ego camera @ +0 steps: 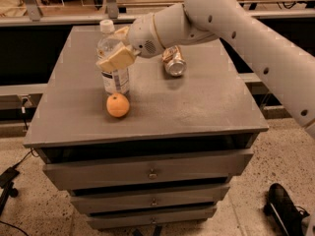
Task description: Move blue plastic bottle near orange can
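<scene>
The blue plastic bottle [112, 63] stands upright on the left part of the grey cabinet top [197, 107], with a white cap and a white-and-blue label. My gripper [116, 50] reaches in from the right and is opening around the bottle's upper body; one tan finger [117, 59] lies across its front. The orange can [174, 61] lies on its side a little to the right of the bottle, silver end facing forward, partly behind my arm.
A round orange fruit [118, 105] sits on the top just in front of the bottle. The cabinet has several drawers [150, 171] below. A shelf rail runs behind the cabinet. A dark object [283, 210] lies on the floor at right.
</scene>
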Robot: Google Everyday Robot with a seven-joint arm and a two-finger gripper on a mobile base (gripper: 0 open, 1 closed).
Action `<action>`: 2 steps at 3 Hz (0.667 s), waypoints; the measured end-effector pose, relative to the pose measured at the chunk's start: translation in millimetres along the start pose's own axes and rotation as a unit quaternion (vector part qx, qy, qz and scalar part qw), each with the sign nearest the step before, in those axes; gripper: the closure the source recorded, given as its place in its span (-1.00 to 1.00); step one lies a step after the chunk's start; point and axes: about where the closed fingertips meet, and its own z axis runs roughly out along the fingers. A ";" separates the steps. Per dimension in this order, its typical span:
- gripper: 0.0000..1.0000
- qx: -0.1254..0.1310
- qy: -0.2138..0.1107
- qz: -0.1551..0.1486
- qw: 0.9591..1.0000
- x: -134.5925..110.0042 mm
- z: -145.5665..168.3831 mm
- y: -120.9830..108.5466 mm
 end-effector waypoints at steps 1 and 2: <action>-0.36 0.002 0.003 0.001 1.000 1.9 -0.9 0.1; -0.84 0.003 0.005 0.002 1.000 3.6 -0.6 0.1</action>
